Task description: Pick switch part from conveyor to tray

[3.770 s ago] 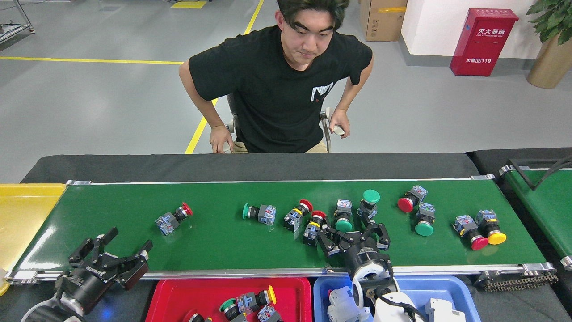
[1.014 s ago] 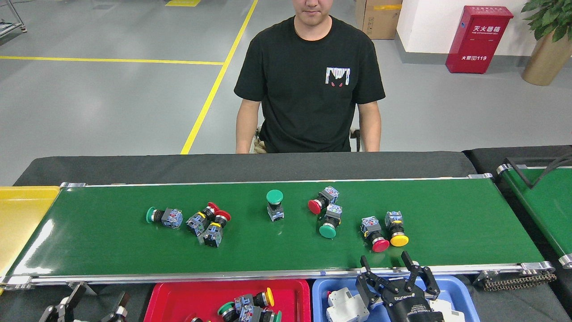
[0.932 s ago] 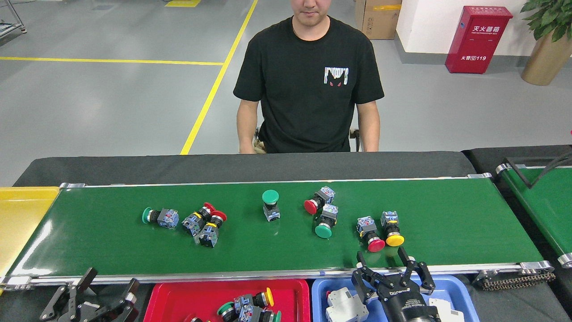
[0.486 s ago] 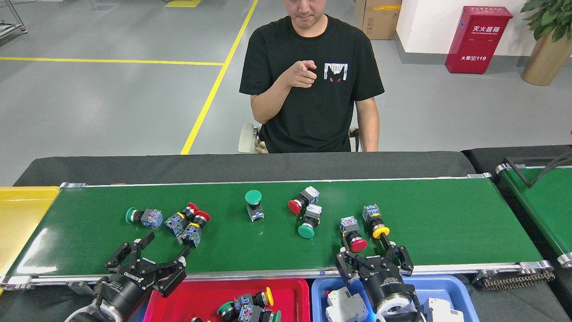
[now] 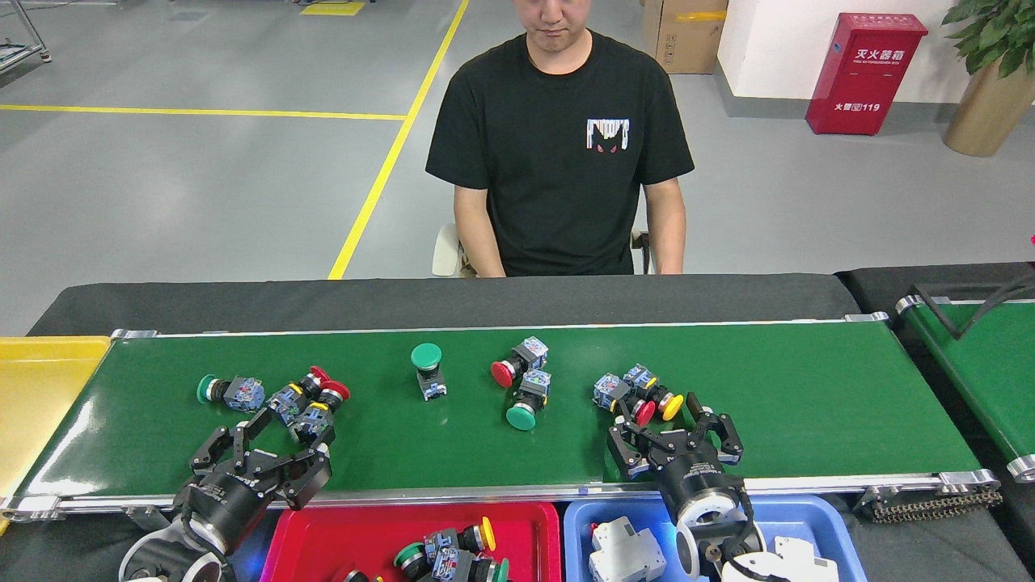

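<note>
The conveyor [image 5: 808, 404] carries several switch parts. A green-capped one [image 5: 220, 390] lies at the left, with two red-capped ones [image 5: 311, 398] beside it. My left gripper [image 5: 267, 449] is open at the belt's near edge, just short of that red pair. A green-capped part [image 5: 426, 368] stands upright mid-belt, near a red one [image 5: 517, 365] and a green one [image 5: 530, 404]. My right gripper [image 5: 671, 432] is open, its fingers right in front of a red-capped part [image 5: 627, 400] and a yellow-capped part [image 5: 659, 398]. The red tray [image 5: 323, 533] below holds several switch parts.
A blue tray [image 5: 825, 513] with white parts sits under my right arm. A yellow tray [image 5: 40, 388] adjoins the belt's left end. A second green belt [image 5: 978, 364] shows at the right edge. A person [image 5: 562, 145] sits behind the black table.
The parts have ridden left along the belt. Both grippers moved over its near edge, the right one closing in on the red and yellow parts. The person lowered the raised hand.
</note>
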### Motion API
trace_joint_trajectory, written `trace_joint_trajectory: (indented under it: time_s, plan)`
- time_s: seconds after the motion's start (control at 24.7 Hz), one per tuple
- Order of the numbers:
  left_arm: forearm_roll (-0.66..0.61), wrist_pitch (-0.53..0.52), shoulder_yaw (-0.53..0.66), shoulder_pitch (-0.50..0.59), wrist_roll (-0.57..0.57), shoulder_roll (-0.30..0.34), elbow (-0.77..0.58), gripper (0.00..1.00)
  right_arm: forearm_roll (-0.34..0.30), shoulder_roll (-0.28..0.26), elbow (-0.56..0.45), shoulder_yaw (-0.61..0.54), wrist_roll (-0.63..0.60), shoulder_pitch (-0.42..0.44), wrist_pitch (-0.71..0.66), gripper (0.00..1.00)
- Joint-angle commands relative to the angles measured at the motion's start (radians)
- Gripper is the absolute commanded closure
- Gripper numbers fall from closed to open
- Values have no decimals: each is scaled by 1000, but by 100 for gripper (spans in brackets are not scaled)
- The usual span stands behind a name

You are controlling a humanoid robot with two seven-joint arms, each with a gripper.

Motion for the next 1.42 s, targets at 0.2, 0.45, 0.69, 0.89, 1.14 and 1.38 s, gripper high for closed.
trace_joint_trajectory:
  time_s: [0.2,0.45,0.69,0.89,1.14,1.38]
  plan:
    - [-2,88,0,-123,14,48,135,0,5,7,128,77,-2,-116,61,34]
    - [-4,99,-19,-174,57,47,208,1,-4,17,148,106,-2,-132,49,91]
    - [-5,99,-48,-172,123,53,241,11,-41,10,111,108,-5,-127,22,97]
    - [1,76,-49,-143,213,68,235,83,-41,6,-33,109,-5,-72,-31,96]
    - [31,-111,-19,7,258,76,-42,94,-39,4,-335,174,-3,140,-241,54]
    - [88,-249,-16,355,250,64,-428,88,-38,9,-464,312,3,289,-442,2]
